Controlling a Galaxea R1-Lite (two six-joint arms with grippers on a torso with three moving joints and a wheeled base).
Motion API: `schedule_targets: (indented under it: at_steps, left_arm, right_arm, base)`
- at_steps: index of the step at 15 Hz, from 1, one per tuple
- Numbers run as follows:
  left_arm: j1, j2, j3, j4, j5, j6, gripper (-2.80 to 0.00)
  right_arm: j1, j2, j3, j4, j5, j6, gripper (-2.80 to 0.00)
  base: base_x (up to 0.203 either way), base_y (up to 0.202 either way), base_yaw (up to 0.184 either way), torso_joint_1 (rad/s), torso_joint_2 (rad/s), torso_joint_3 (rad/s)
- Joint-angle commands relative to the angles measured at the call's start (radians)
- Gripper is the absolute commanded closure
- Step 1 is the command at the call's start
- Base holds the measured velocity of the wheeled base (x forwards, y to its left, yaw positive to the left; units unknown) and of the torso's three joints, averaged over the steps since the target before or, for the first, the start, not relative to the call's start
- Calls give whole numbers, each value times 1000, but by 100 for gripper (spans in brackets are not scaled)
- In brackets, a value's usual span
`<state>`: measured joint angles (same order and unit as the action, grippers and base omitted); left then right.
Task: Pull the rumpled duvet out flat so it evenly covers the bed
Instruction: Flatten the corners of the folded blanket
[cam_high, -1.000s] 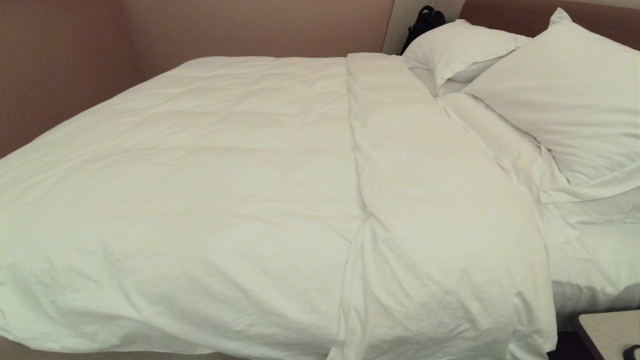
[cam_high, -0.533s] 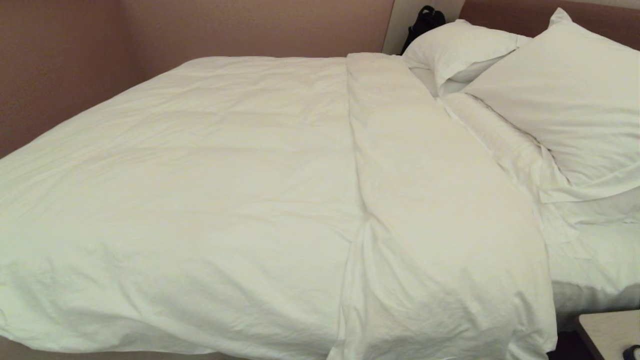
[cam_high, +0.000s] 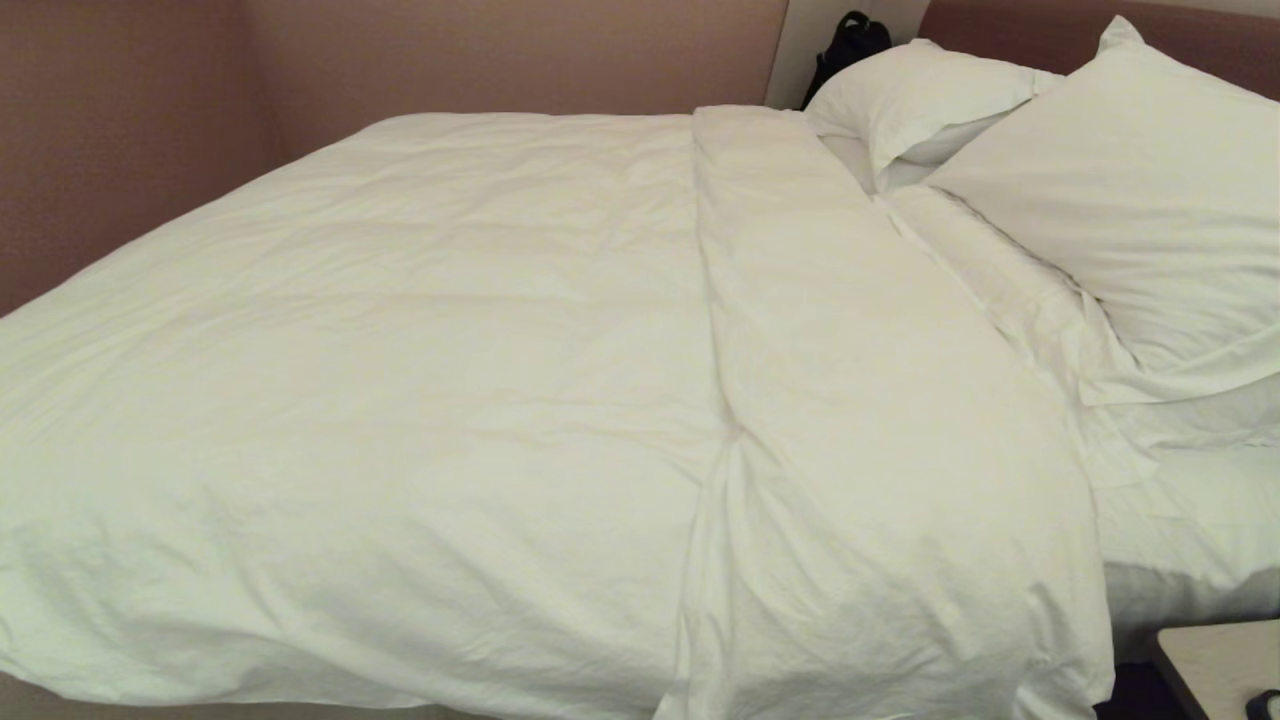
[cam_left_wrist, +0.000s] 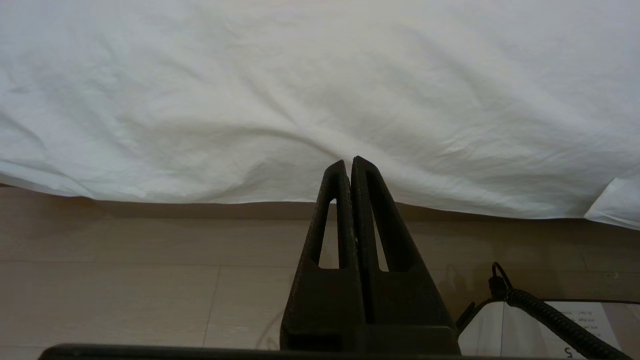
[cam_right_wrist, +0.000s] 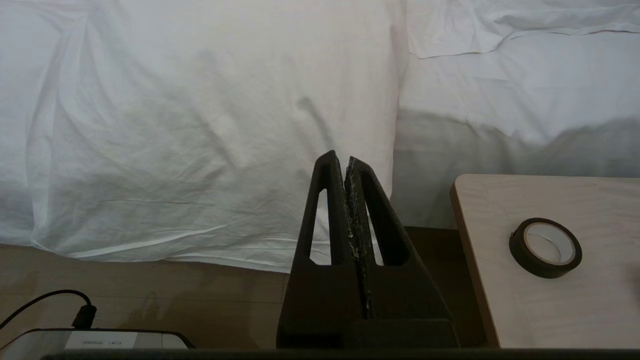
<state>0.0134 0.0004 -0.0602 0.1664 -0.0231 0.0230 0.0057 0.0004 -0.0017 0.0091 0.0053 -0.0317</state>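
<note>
Since the duvet (cam_high: 520, 400) already lies flat over the bed (cam_high: 1180, 540), your left gripper (cam_left_wrist: 348, 162) and right gripper (cam_right_wrist: 345, 159) hang parked beside it, fingers clenched on nothing.

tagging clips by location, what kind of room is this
Most likely a hotel-style bedroom: a wide bed under a white duvet, two plump white pillows against a wooden headboard, and a small bedside table.

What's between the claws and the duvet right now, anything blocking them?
Nothing visible. The shut left claw and the shut right claw each face the duvet's hanging side, with only open floor below. The bedside table sits off beside the right claw.
</note>
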Motion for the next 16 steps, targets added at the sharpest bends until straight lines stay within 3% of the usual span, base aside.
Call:
schedule_targets:
  at_steps: [1,16]
  left_arm:
    - [0,0,0,1,-1,-1,0]
    - [0,0,-1,1,-6,6,0]
  right_arm:
    - [0,0,0,0,1,-1,0]
    - [0,0,0,0,1,-1,0]
  base:
    - [0,0,0,0,0,0]
    - [0,0,0,0,0,0]
